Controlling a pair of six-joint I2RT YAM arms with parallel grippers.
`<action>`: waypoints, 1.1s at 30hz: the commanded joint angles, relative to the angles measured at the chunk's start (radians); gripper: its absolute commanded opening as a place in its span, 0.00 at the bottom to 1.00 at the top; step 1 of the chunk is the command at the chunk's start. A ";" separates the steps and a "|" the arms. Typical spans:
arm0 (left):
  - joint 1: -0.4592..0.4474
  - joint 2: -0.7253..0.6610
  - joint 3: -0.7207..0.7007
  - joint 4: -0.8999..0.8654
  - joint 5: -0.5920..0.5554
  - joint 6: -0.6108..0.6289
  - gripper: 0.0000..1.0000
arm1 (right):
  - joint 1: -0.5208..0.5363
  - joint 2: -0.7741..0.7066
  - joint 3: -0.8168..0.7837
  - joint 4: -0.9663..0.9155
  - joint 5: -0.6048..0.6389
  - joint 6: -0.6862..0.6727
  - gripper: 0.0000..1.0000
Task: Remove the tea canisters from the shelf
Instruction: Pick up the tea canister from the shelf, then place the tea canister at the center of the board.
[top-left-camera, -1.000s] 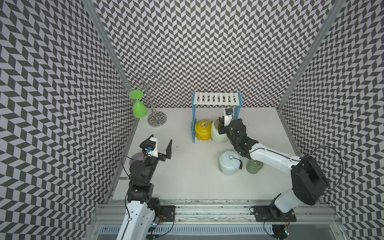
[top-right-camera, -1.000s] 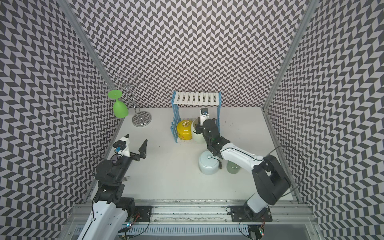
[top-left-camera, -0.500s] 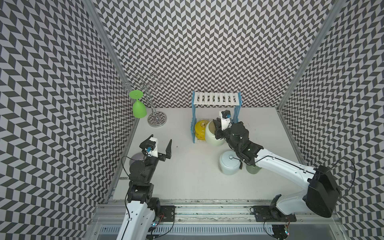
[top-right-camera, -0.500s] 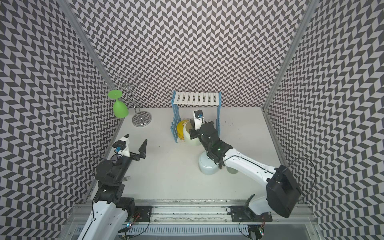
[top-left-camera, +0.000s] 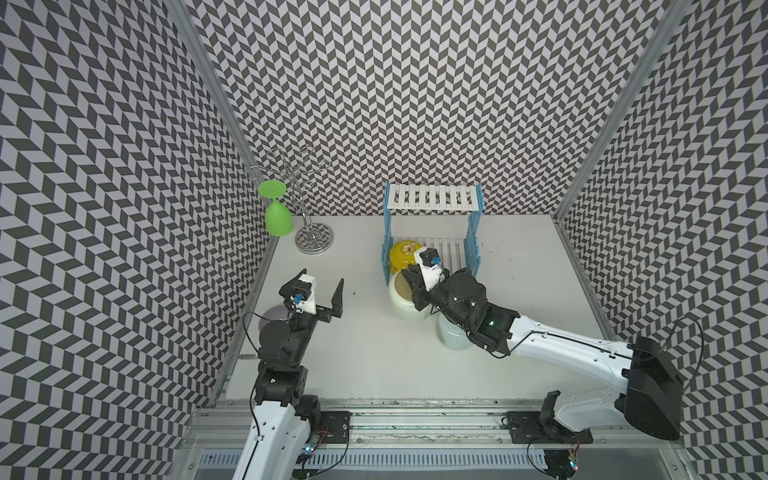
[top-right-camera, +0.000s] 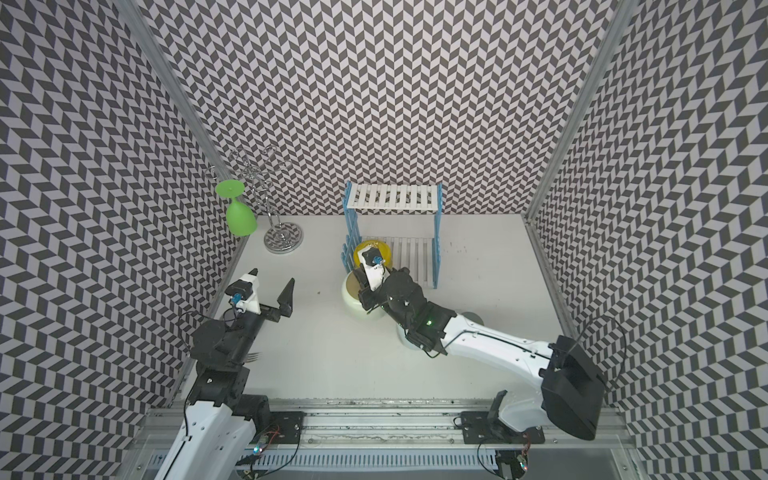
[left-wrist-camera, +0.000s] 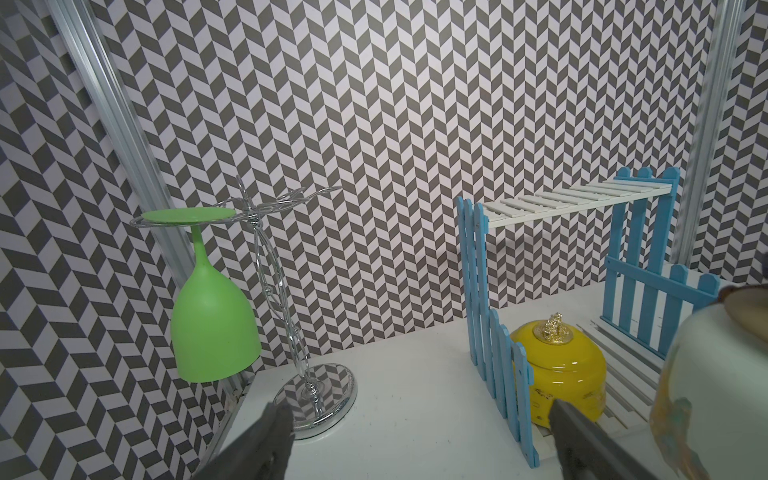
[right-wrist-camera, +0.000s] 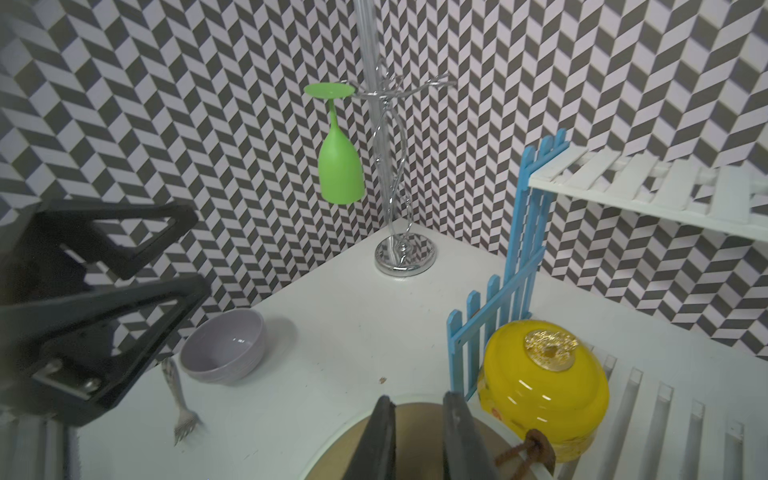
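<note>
Tea canisters: four seen, one on the shelf (top-left-camera: 432, 197) and three off it.
Cream canister (top-left-camera: 400, 307): in front of the shelf, directly beneath the right jaws; contact with the table could not be told.
Right gripper (right-wrist-camera: 417, 399): jaws drawn almost together over the tan lid (right-wrist-camera: 417, 449) and gripping the canister there; the pinched part was hidden.
Yellow canister (top-left-camera: 401, 253): on the lower tier, just beyond the right fingertips.
Pale blue canister (top-left-camera: 451, 338): on the table behind the right jaws, under the wrist.
Sage green canister (top-right-camera: 471, 316): only a sliver showed behind the right arm.
Left gripper (left-wrist-camera: 415, 419): jaws spread wide, holding nothing.
Green goblet (left-wrist-camera: 214, 328): hung upside-down from the chrome stand (left-wrist-camera: 316, 395), ahead of the left jaws.
</note>
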 joint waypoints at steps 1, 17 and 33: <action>0.002 0.001 0.003 0.016 0.018 -0.002 1.00 | 0.026 -0.017 0.008 0.247 -0.030 -0.007 0.00; -0.004 -0.005 0.005 0.010 0.017 0.007 1.00 | 0.036 0.119 -0.092 0.383 -0.150 -0.026 0.00; 0.003 -0.003 0.010 0.004 0.025 0.000 0.99 | 0.032 0.246 -0.118 0.478 -0.131 -0.082 0.00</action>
